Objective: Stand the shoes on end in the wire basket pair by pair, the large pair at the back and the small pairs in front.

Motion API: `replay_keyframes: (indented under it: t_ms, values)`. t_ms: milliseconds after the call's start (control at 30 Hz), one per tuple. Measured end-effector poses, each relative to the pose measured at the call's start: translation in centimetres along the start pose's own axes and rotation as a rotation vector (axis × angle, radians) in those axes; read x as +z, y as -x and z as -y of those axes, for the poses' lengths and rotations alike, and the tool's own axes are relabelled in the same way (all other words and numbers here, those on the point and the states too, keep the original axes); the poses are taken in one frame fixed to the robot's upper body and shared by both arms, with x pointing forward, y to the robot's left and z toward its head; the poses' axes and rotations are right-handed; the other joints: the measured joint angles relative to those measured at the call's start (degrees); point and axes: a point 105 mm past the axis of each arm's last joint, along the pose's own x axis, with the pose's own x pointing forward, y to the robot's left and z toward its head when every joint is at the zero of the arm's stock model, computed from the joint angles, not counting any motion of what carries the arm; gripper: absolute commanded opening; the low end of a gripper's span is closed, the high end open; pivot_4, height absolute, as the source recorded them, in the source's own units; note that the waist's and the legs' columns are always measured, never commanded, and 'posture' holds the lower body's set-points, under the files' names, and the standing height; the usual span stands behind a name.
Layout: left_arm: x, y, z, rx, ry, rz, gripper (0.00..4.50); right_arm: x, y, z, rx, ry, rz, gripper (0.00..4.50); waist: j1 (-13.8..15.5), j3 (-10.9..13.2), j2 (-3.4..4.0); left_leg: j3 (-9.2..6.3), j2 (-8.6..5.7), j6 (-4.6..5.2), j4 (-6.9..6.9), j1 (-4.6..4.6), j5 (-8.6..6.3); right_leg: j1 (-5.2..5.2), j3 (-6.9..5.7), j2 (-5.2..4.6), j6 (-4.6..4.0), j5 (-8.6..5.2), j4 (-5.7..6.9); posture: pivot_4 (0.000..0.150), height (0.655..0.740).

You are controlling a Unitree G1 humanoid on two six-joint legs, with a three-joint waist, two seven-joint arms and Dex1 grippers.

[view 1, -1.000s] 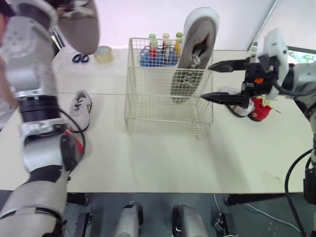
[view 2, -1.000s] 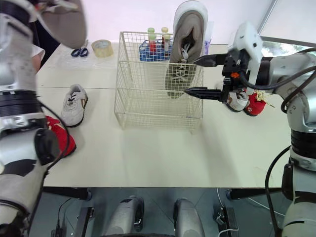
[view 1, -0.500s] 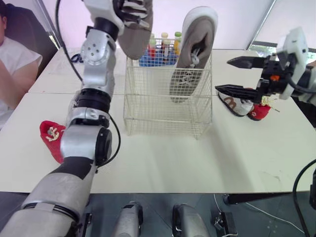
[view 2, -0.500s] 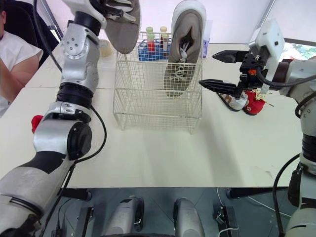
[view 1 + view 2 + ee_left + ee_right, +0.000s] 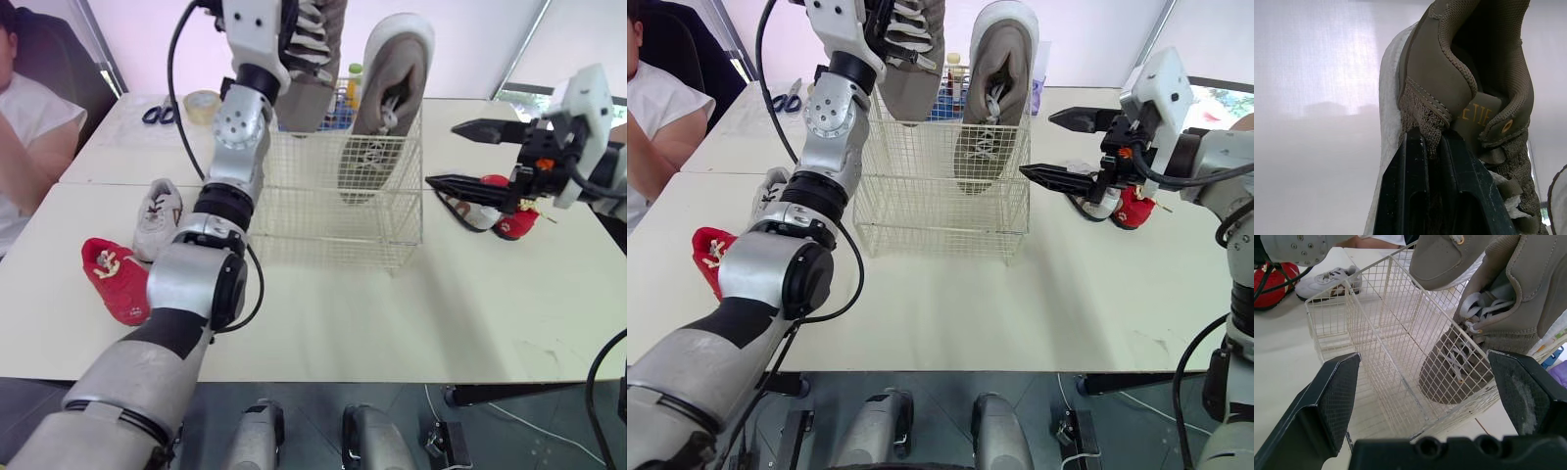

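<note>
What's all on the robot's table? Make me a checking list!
Surface: pale table.
Job's things: wire basket holds one large shoe on end; second large shoe held above it; white small shoe, red small shoe at left; two more small shoes at right.
Clutter: tape, scissors, bottles behind basket.
Tools: left tool shut on second large shoe; right tool open beside basket.
Cables: black cable along left arm.
Surroundings: seated person at left.

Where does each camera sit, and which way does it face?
Left eye view: on the head, looking down at the table; left arm, right arm show.
Right eye view: beside it, same scene; open right tool near the wire basket.
Left wrist view: looks along the left tool, shut on the tan shoe.
Right wrist view: faces the basket past its own fingers.
Shared: eye and right wrist views show the basket.
</note>
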Motion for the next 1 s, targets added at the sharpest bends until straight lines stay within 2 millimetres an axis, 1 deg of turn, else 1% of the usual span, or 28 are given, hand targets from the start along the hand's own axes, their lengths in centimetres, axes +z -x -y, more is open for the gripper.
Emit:
replay_keyframes:
  t_ms: [100,167,200,233,267,333,400,600,667,733,833,900,967,1000]
  values:
    - [-0.6,0.7,0.1,0.013,0.019,-0.001,0.05,0.1,-0.1,0.1,-0.002,0.002,0.005,4.50,0.08,-0.01,0.00,-0.02,0.00,0.00,0.03,0.02,0.00,0.03,0.00,0.00,0.00,0.00,0.03,0.150,0.7400]
    - [-1.6,1.5,0.1,0.022,0.039,-0.032,0.87,0.3,-0.3,0.1,-0.001,0.005,0.010,4.50,0.14,-0.01,0.00,-0.03,0.00,0.00,0.08,0.02,0.00,0.05,0.00,0.00,0.00,0.00,0.04,0.150,0.7400]
    - [-2.3,2.0,0.1,0.031,0.057,-0.050,1.38,0.4,-0.4,0.1,0.002,0.009,0.015,4.50,0.11,-0.01,0.00,-0.04,0.00,0.00,0.10,0.02,0.00,0.06,0.00,0.00,-0.01,0.00,0.04,0.150,0.7400]
    - [-2.6,2.4,0.0,0.034,0.064,-0.062,1.82,0.4,-0.5,0.1,0.005,0.011,0.019,4.50,0.07,-0.01,0.00,-0.03,0.00,0.00,0.11,0.02,0.00,0.06,0.00,0.00,-0.01,0.00,0.04,0.150,0.7400]
    - [-2.9,2.8,-0.1,0.037,0.070,-0.070,2.34,0.4,-0.6,0.0,0.009,0.009,0.022,4.50,0.04,-0.01,0.00,-0.04,0.00,0.00,0.12,0.02,0.01,0.06,0.01,0.00,-0.01,0.01,0.05,0.150,0.7400]
    - [-3.0,3.4,-0.4,0.043,0.080,-0.080,3.42,0.2,-0.8,0.1,0.015,0.002,0.024,4.50,0.03,-0.01,0.00,-0.04,0.00,0.00,0.12,0.02,0.01,0.06,0.01,0.00,-0.01,0.01,0.07,0.150,0.7400]
    - [-2.7,3.9,-0.6,0.049,0.094,-0.080,4.37,0.0,-1.0,0.0,0.021,0.000,0.026,4.50,0.06,-0.01,0.00,-0.06,0.00,0.00,0.11,0.02,0.01,0.05,0.01,0.00,-0.01,0.01,0.09,0.150,0.7400]
    - [-0.8,5.8,-0.5,0.022,0.110,-0.114,4.37,-0.1,-1.5,0.0,0.041,-0.012,0.049,4.50,-0.03,-0.01,0.01,-0.07,0.00,0.00,0.10,0.03,0.01,0.05,0.01,0.01,-0.01,0.01,0.11,0.150,0.7400]
    - [-0.5,6.9,-1.0,0.020,0.104,-0.155,4.37,-0.3,-1.7,0.0,0.051,-0.017,0.047,4.50,-0.32,0.00,0.01,-0.08,0.01,0.00,0.10,0.04,0.01,0.04,0.01,0.02,-0.01,0.01,0.15,0.150,0.7400]
    - [-0.1,7.5,-1.5,0.023,0.092,-0.182,4.37,-0.4,-1.8,0.0,0.053,-0.021,0.050,4.50,-0.44,-0.01,0.01,-0.10,0.02,0.00,0.10,0.04,0.01,0.04,0.01,0.04,-0.01,0.01,0.16,0.150,0.7400]
    - [1.5,8.3,-2.5,0.024,0.058,-0.224,4.37,-0.6,-2.2,0.1,0.052,-0.045,0.065,4.50,-0.82,-0.01,0.01,-0.11,0.02,0.00,0.10,0.05,0.01,0.06,0.02,0.04,-0.01,0.01,0.15,0.150,0.7400]
    - [2.5,8.7,-3.1,0.027,0.055,-0.239,4.46,-0.9,-2.5,0.2,0.040,-0.070,0.079,4.50,-1.31,0.00,0.01,-0.12,0.02,0.00,0.11,0.05,0.01,0.08,0.02,0.03,-0.01,0.01,0.15,0.150,0.7400]
    - [4.1,9.1,-3.7,0.017,0.058,-0.230,4.46,-1.3,-2.5,0.8,0.009,-0.090,0.083,4.50,-1.44,-0.01,0.01,-0.12,0.01,0.00,0.11,0.06,0.01,0.08,0.02,0.03,-0.01,0.00,0.15,0.150,0.7400]
    - [5.0,9.5,-4.4,0.014,0.045,-0.230,4.46,-1.4,-2.3,1.1,-0.011,-0.099,0.085,4.50,-1.48,-0.01,0.01,-0.13,0.02,0.00,0.10,0.08,0.01,0.08,0.02,0.03,-0.01,0.00,0.15,0.150,0.7400]
